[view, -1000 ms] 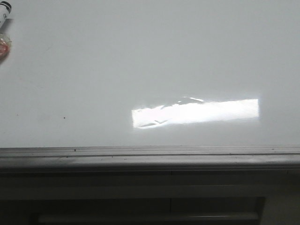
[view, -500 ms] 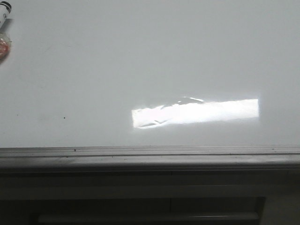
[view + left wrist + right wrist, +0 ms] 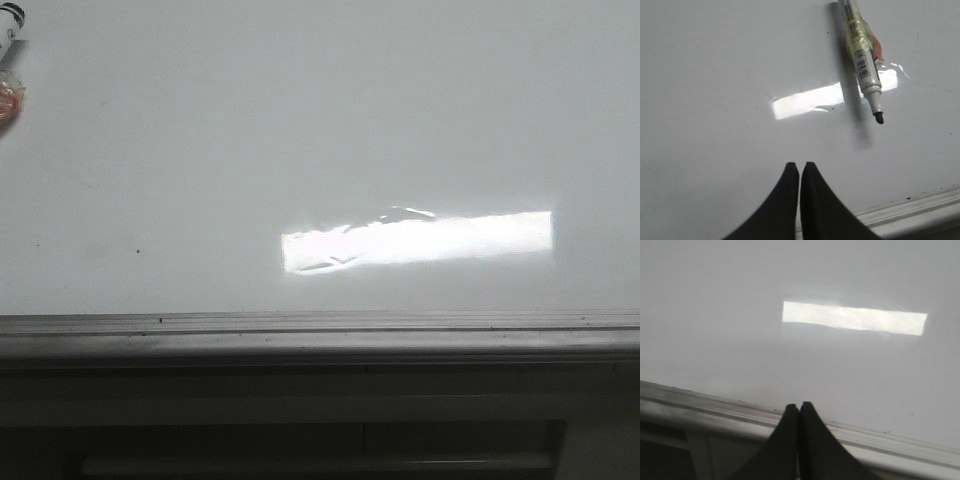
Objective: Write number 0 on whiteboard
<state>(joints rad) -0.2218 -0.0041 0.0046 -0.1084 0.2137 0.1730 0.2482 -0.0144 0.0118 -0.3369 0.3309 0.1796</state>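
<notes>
Whiteboard (image 3: 320, 130): glossy white surface filling the front view; no drawn 0 shows on it.
Edge: ridged grey rail (image 3: 320, 325) along the near side.
Marker (image 3: 862, 55): uncapped, far left corner.
Left gripper (image 3: 799, 167): jaws pressed together, holding nothing.
Right gripper (image 3: 799, 407): jaws pressed together, over the rail.

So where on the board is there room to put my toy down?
Most of the whiteboard is bare, from the marker at its far left corner across to the right and down to the grey rail. Only that corner is crowded.
</notes>
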